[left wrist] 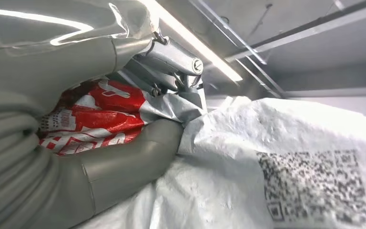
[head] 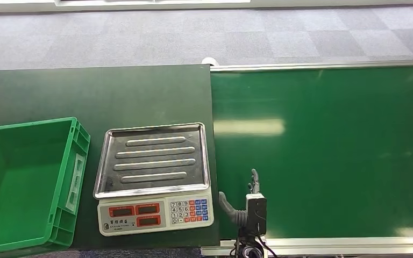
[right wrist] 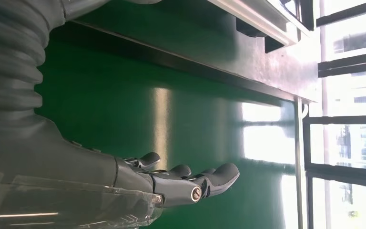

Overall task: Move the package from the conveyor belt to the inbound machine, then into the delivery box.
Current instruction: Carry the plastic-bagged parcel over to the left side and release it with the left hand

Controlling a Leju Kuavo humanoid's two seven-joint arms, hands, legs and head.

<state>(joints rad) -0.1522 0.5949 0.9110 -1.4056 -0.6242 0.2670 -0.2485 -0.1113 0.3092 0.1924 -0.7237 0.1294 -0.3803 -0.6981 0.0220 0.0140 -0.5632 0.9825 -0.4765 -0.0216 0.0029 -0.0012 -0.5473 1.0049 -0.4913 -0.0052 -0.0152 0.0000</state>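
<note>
A white plastic package (left wrist: 248, 157) with a blurred QR code is clutched against the left hand (left wrist: 124, 162), its far end cut off, while the empty right hand (head: 246, 207), fingers apart, is held over the conveyor belt (head: 322, 150) beside the scale (head: 153, 177) and green crate (head: 27, 183).

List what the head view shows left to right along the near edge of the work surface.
Green crate → weighing scale → right hand → green conveyor belt.
</note>
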